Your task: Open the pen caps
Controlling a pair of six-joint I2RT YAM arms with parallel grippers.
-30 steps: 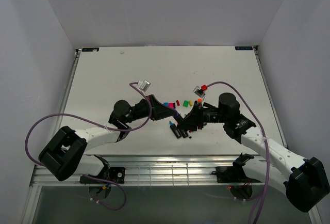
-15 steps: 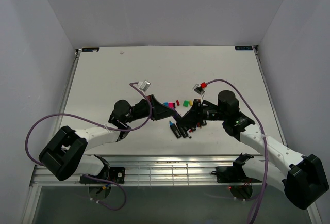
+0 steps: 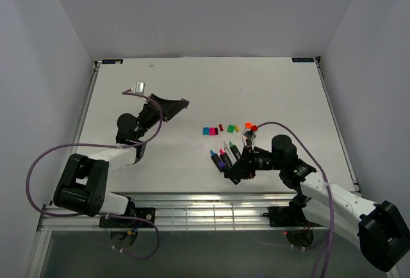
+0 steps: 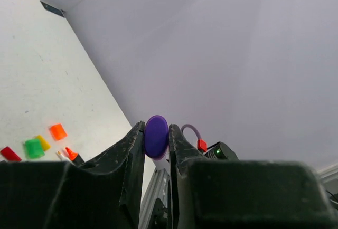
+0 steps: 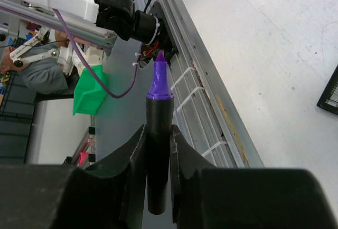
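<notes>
the purple cap [image 4: 156,136] is off its marker and pinched flat between the jaws of the left gripper [image 3: 184,103], which hangs above the bench [image 3: 282,92] to the left of the row of loose caps [image 3: 221,128] and a little farther from the arm bases than that row. the row lies near the middle of the bench and reads, left to right, blue cap [image 3: 205,130], pink cap [image 3: 213,130], red cap [image 3: 221,127], green cap [image 3: 230,127], yellow cap [image 3: 236,128] and orange cap [image 3: 247,125]. just on the near side of the row, three uncapped black markers [image 3: 223,157] lie side by side, their coloured tips pointing toward it. nearer the bases again, slightly right of the row's middle, the right gripper [image 5: 158,136] has its jaws clamped on the black body of the purple-tipped marker [image 5: 158,113], whose bare tip points away from the bench's near rail.
</notes>
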